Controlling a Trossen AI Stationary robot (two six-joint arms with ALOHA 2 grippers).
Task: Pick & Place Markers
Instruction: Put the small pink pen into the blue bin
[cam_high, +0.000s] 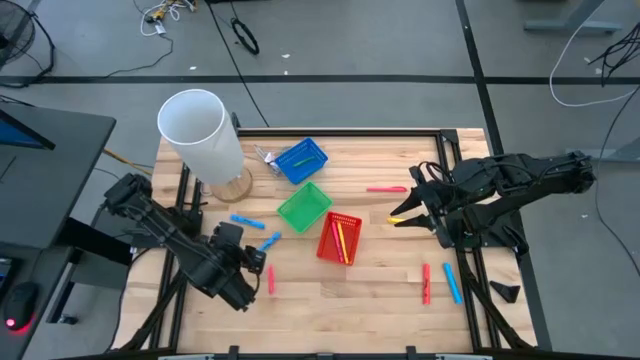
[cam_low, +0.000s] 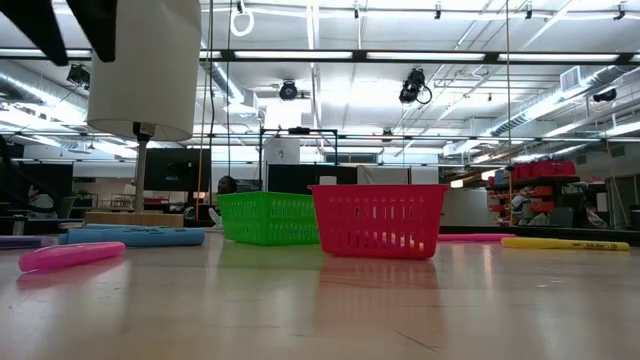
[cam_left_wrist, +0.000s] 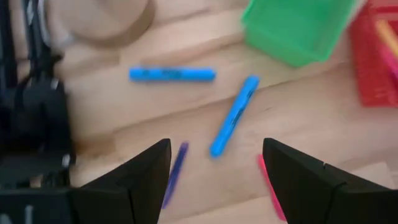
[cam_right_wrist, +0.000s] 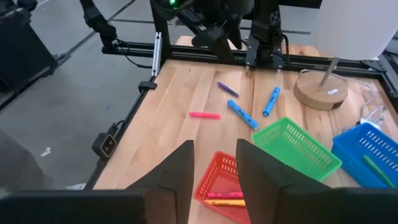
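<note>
Markers lie loose on the wooden table: two blue ones (cam_high: 247, 221) (cam_high: 270, 241), a pink one (cam_high: 270, 279), a pink one (cam_high: 386, 188), a yellow one (cam_high: 400, 218), a red one (cam_high: 426, 283) and a blue one (cam_high: 453, 282). More lie in the red basket (cam_high: 338, 238), and a green one lies in the blue basket (cam_high: 301, 160). My left gripper (cam_left_wrist: 216, 144) is open above a slanting blue marker (cam_left_wrist: 233, 118), with a purple marker (cam_left_wrist: 176, 165) and a pink marker (cam_left_wrist: 270, 186) to either side. My right gripper (cam_right_wrist: 214, 144) is open and holds nothing; it hovers by the yellow marker.
A green basket (cam_high: 304, 207) stands between the blue and red baskets at the table's middle. A tall white cylinder on a round wooden base (cam_high: 205, 135) stands at the far left corner. Bare wood shows along the near edge between the two arms.
</note>
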